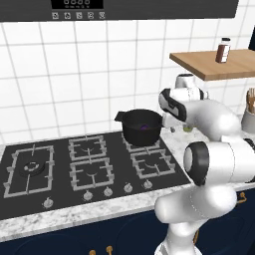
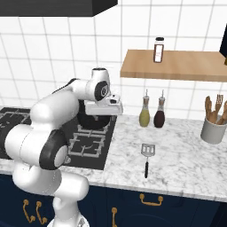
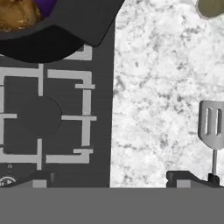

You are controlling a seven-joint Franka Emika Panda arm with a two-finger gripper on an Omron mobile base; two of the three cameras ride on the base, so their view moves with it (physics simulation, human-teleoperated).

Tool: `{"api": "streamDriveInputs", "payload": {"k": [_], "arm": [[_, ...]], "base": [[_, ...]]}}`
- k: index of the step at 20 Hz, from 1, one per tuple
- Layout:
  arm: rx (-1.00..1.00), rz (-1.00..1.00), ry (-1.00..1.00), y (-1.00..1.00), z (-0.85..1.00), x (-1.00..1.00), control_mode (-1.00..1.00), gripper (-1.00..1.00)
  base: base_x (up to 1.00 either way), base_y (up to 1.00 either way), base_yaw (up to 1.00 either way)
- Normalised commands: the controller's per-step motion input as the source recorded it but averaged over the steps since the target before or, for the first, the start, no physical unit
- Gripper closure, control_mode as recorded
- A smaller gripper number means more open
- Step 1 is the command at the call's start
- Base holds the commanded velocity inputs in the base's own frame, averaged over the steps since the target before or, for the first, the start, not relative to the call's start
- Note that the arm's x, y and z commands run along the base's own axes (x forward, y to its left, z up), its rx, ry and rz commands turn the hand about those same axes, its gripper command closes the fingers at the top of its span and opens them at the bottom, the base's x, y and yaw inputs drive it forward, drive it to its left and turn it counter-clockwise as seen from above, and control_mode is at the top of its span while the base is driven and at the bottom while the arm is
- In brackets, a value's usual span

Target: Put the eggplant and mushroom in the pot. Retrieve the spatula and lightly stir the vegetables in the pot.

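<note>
1 pot holding 2 veg (image 3: 26, 11); 1 spatula (image 2: 147, 156) apart.

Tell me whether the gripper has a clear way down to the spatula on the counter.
Probably yes. The spatula lies alone on bare marble counter, apart from the two bottles and the pot. The gripper is open and empty above the stove's edge, nothing between them.

pot (image 3: 52, 30) cut by frame edge, spatula (image 3: 212, 127) handle cropped
</note>
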Motion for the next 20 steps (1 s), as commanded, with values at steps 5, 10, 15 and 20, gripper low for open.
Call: {"api": "streamDriveInputs", "payload": {"k": [5,10,15,20], "arm": [[0.23,0.26,0.0,-1.0,-0.93,-0.51,-1.0,-1.0],[0.24,0.12,0.03,-1.0,-0.69,-0.14,-1.0,-1.0],[0.0,-0.01,0.07,-0.58,-0.08,0.0,-1.0,-1.0],[-0.02,-0.01,0.05,-0.59,-0.05,0.0,-1.0,-1.0]], "base": [[0.0,0.0,0.0],[0.0,0.0,0.0],[0.0,0.0,0.0],[0.0,0.0,0.0]]}}
